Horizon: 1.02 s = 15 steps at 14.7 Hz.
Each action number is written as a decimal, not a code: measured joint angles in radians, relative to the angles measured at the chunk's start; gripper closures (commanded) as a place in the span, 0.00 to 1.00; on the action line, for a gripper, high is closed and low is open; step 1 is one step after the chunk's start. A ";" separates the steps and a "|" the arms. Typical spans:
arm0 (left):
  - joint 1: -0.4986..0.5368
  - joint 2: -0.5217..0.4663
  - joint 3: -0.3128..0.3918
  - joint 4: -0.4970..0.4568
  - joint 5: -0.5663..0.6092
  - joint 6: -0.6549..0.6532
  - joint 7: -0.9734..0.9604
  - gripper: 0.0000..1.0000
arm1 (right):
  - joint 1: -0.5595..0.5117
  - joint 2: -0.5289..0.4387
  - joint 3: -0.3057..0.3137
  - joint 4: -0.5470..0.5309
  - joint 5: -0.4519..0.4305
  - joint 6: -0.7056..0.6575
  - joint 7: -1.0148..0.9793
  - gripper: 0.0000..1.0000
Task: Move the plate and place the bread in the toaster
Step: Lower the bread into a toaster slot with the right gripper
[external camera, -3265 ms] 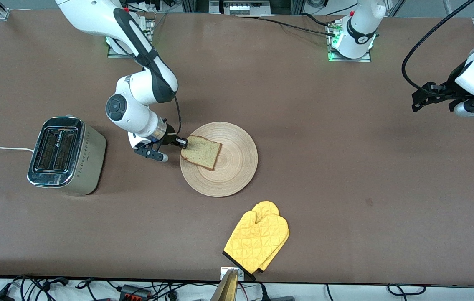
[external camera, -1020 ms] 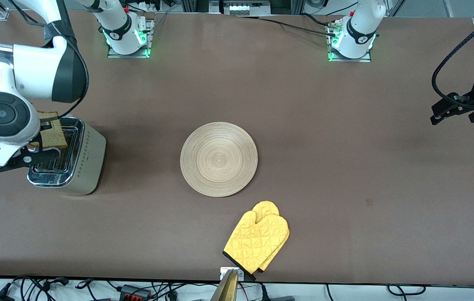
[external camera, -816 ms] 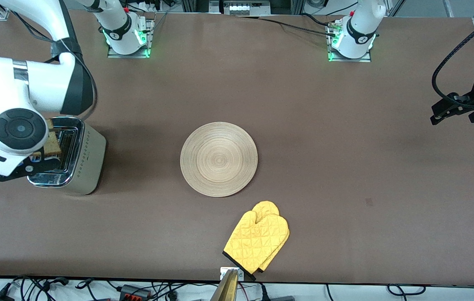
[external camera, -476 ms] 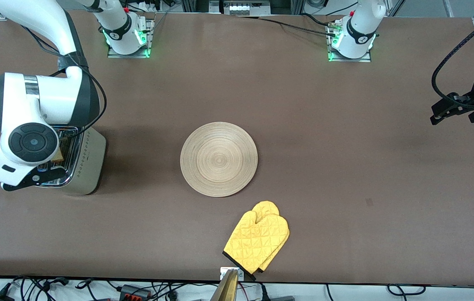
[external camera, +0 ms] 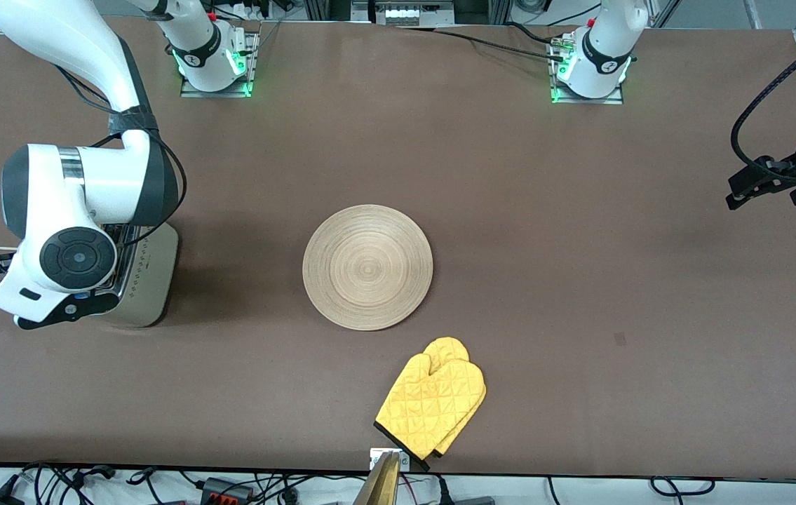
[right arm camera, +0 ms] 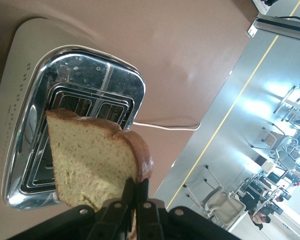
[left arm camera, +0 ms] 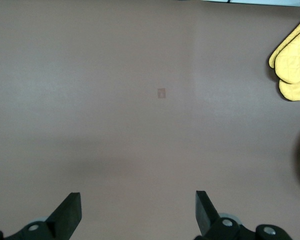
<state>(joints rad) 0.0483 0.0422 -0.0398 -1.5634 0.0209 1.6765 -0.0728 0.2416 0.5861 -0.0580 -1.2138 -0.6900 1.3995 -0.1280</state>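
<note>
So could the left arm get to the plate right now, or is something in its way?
Probably yes. The left gripper hangs open over bare table at its own end, and nothing lies between it and the plate. The right gripper is over the toaster with the bread, clear of that path.

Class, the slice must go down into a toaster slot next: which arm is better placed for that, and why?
The right arm. Its right gripper is shut on the bread, directly over the toaster and its slots. The left gripper is open, waiting over bare table toward the left arm's end, apart from the plate.
</note>
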 measured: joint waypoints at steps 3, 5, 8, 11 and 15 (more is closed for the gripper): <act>0.000 0.000 0.000 0.000 0.000 0.000 0.000 0.00 | 0.000 0.000 0.000 0.000 -0.001 -0.004 -0.001 1.00; 0.000 0.000 0.000 0.000 0.000 0.000 0.000 0.00 | 0.000 0.000 0.000 0.000 -0.001 -0.011 -0.001 1.00; 0.000 0.000 0.000 0.000 0.000 0.000 0.000 0.00 | -0.001 0.004 0.000 -0.003 -0.022 -0.014 -0.001 1.00; 0.000 0.000 0.000 0.000 0.000 0.000 0.000 0.00 | -0.001 0.010 0.000 -0.007 -0.032 -0.014 -0.002 1.00; 0.000 0.000 0.000 0.000 0.000 0.000 0.000 0.00 | -0.001 0.010 0.000 -0.014 -0.050 -0.014 -0.002 1.00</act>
<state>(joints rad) 0.0483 0.0422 -0.0398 -1.5634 0.0209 1.6761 -0.0728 0.2409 0.5965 -0.0580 -1.2276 -0.7400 1.3857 -0.1302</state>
